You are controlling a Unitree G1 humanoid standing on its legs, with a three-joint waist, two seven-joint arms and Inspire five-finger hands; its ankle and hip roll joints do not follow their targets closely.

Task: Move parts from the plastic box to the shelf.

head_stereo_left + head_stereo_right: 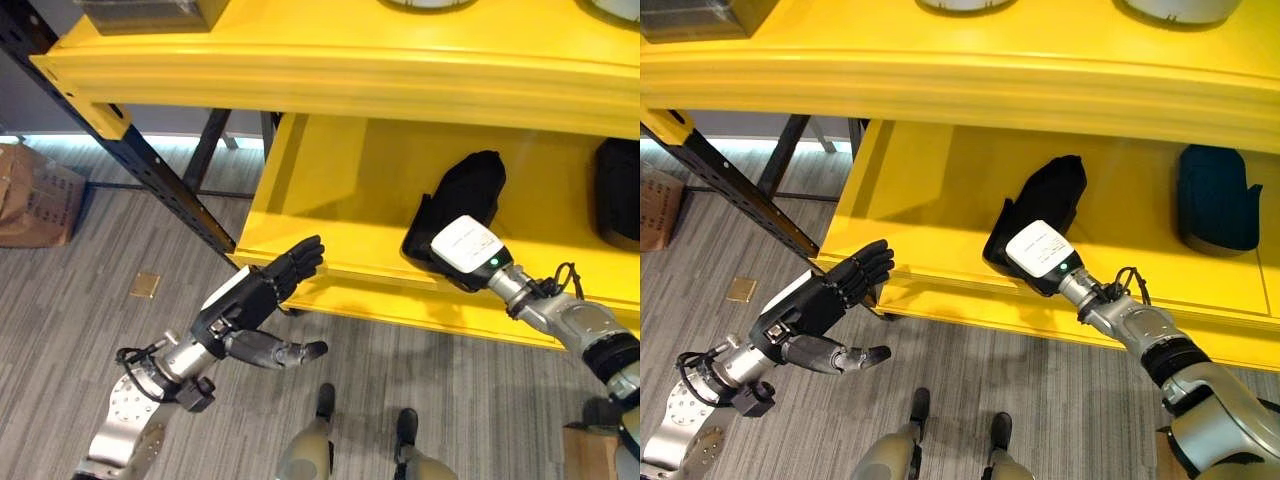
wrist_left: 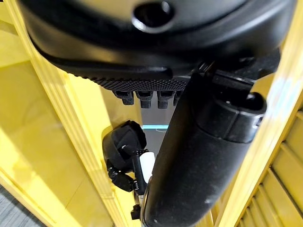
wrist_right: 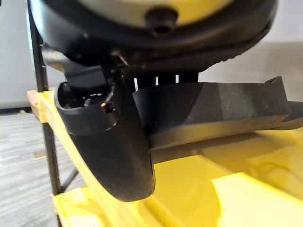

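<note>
The right hand (image 1: 1040, 252) was inside the lower bay of the yellow shelf (image 1: 940, 200), its fingers and thumb closed on a black part (image 1: 1050, 195). The right wrist view showed this part (image 3: 213, 111) as a flat dark slab gripped between thumb and fingers, just above the shelf floor; contact with the floor could not be confirmed. The part's long axis ran from the hand toward the back of the shelf, angled slightly to the robot's right. Release appeared to be the next step, which would require the part to rest on the floor first.

The left hand (image 1: 262, 292) was outside the shelf, near its lower front edge, with fingers straight and holding nothing. It lay well apart from the part, so the right hand was the nearer one.

Count: one black part in the right hand; one dark blue part (image 1: 1212, 200) lying farther right on the same shelf floor. A grey plastic box was seen at the left of the upper shelf.
</note>
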